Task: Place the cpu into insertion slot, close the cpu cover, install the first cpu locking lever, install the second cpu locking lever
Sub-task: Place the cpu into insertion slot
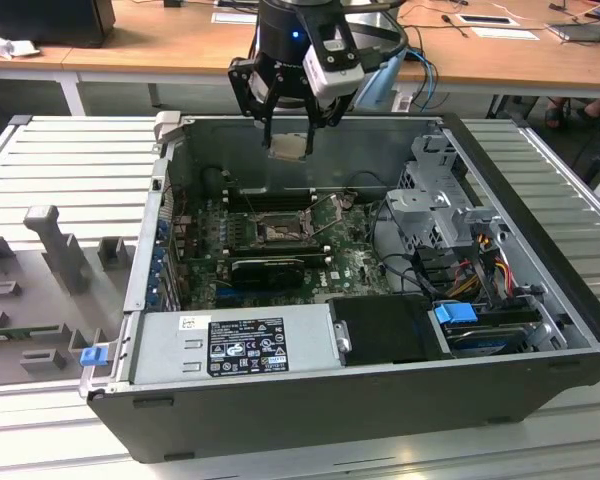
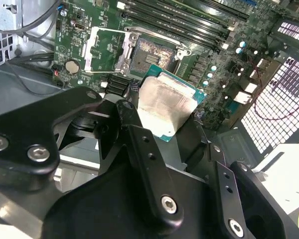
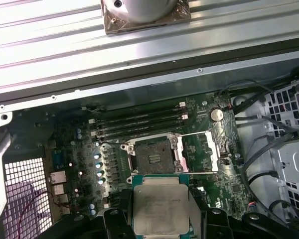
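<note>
The cpu is up in the air, pinched flat between my fingers, so my gripper is closed on it and nothing else. In both wrist views its dull silver face looks back at the cameras, with a green edge showing around it.

My wrist points straight down. In the exterior view I'm hanging over the open computer case, toward its far wall, and the chip is well above the green board and touching nothing below.

There's the socket, dark pin field bare and uncovered. In the first wrist view the chip sits just short of it, not over it. The cover is swung open to one side of the socket, its square cut-out showing board underneath. The long memory slots run along the socket's other side.

The case lies on its side on a ribbed metal table, with a wooden desk behind it. Inside, toward the exterior view's right, there's a bundle of coloured cables beside the drive cage, clear of my arm.
</note>
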{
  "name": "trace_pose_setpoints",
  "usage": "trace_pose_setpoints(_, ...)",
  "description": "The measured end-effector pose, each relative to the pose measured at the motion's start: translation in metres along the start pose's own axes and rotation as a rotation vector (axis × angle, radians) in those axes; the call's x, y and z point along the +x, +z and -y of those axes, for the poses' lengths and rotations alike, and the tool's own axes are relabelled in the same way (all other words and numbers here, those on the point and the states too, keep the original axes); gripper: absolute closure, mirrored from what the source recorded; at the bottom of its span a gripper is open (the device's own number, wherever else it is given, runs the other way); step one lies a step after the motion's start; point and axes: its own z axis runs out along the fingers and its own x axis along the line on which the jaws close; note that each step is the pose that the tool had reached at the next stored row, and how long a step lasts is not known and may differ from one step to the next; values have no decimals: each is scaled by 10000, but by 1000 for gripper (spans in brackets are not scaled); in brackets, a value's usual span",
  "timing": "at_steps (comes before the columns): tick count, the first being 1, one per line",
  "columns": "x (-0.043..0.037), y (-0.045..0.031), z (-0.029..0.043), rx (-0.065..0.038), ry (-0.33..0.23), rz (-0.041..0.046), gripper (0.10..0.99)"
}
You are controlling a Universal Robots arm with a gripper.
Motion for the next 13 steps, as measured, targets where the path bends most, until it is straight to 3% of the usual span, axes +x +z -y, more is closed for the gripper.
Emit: trace_pose_setpoints(13, -4, 12, 19, 5, 695, 63, 545)
